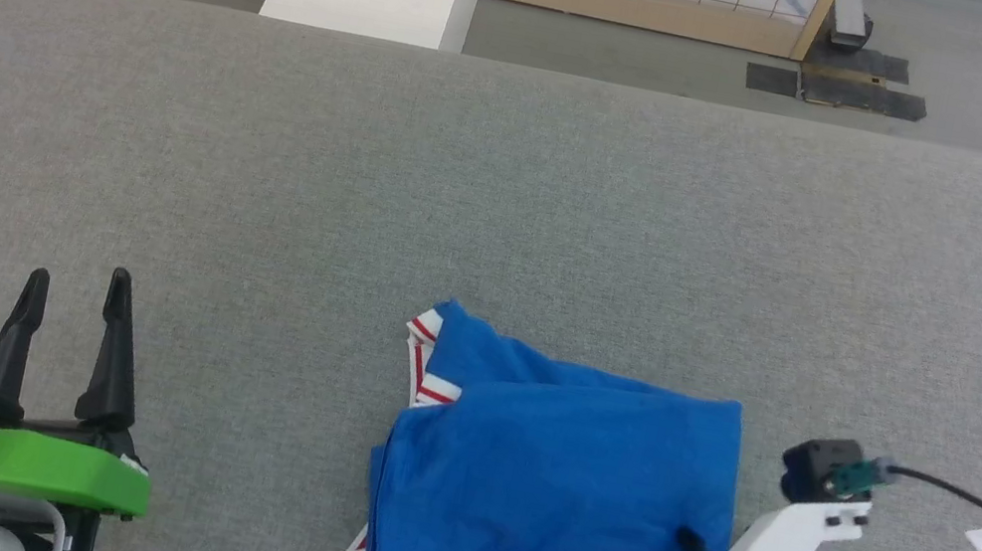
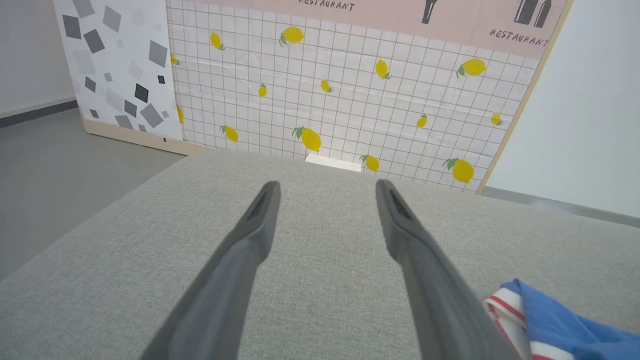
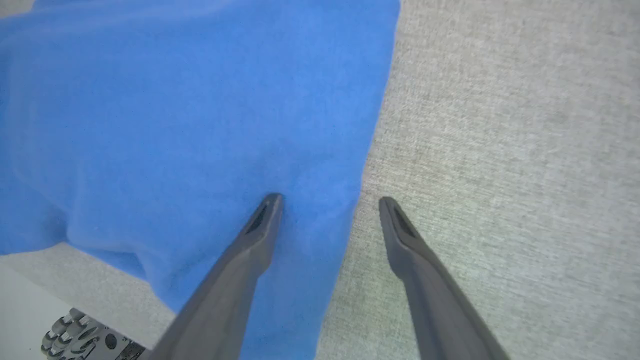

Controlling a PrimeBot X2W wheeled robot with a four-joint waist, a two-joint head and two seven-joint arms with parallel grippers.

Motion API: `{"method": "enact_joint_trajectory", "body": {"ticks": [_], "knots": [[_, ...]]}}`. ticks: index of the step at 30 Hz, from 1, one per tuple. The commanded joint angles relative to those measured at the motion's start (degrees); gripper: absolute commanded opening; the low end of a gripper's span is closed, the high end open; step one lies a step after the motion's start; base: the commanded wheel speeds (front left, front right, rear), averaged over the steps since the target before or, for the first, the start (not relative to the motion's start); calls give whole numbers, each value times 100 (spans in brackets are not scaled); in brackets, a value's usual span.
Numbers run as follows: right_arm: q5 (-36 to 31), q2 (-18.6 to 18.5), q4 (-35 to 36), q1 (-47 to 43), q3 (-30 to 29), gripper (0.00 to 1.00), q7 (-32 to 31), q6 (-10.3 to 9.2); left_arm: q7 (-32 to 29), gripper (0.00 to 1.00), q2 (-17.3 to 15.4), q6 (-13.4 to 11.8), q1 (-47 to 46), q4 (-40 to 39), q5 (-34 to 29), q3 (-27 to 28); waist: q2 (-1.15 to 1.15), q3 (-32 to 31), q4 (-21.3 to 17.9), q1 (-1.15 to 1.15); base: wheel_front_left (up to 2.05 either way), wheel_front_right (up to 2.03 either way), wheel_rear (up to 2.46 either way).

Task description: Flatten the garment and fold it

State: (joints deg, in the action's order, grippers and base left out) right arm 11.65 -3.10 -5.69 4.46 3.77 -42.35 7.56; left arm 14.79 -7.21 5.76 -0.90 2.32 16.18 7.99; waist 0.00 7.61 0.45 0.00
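Grey surface; R end effector spread astride garment rt edge.

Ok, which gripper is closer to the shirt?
Right. The right gripper straddles the shirt's right edge, open, partly over the cloth. The left gripper is off to its left, apart from it.

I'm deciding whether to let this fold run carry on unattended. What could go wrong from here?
1. The right gripper hangs open, its fingers straddling the right edge of the garment. Closing there may pinch only the top layer and pull the fold apart.
2. The left gripper is open and apart from the cloth, so nothing pins the striped trim side. The garment may slide on the grey table.
3. Wrinkles near the trim could get folded in.
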Motion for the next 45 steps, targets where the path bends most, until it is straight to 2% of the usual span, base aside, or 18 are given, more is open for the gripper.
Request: {"method": "enact_joint_trajectory", "body": {"ticks": [1,3,4,5,9,13,22,26,28,31,37,45], "knots": [[-65,7,-80,-14,44,100,14,-8,21,100,20,30,5,-5,-20,-7,0,17,14,0,0,0,0],[-89,10,-217,28,64,100,61,-8,21,100,24,33,-6,-3,-23,-4,0,35,24,0,0,0,0],[-178,12,-462,136,68,27,129,-8,21,100,34,38,-25,7,-29,-2,0,48,36,0,0,0,0],[-200,-1,-511,177,72,0,172,-8,21,100,37,40,-26,8,-30,3,0,45,32,0,0,0,0],[-122,-123,-582,309,97,0,249,-8,21,100,52,29,-9,-29,-21,69,0,54,-79,0,0,0,0],[13,-471,-469,507,270,0,213,-8,21,100,63,-7,68,-184,0,210,0,135,-463,0,0,0,0],[453,-1690,-362,1235,747,0,28,-8,16,100,-71,-44,147,-569,36,483,0,640,-1992,0,0,0,0],[536,-2008,-625,1637,598,0,188,-8,-83,100,-242,-57,83,-776,44,563,0,956,-2466,0,0,0,0],[509,-2107,-802,1827,445,0,334,-8,-183,100,-339,-49,25,-900,42,564,0,1140,-2581,0,0,0,0],[367,-2247,-1206,2125,-20,0,626,-8,-415,100,-545,-26,-125,-1209,45,549,0,1572,-2605,0,0,0,0],[-49,-2376,-1796,2449,-1002,0,1060,-8,-713,100,-812,-16,-254,-1630,81,614,0,2154,-2343,0,0,0,0],[-827,-2335,-2076,2842,-2331,0,1481,-8,-871,100,-1008,-47,-298,-1943,147,764,0,2613,-1982,0,0,0,0]]}}
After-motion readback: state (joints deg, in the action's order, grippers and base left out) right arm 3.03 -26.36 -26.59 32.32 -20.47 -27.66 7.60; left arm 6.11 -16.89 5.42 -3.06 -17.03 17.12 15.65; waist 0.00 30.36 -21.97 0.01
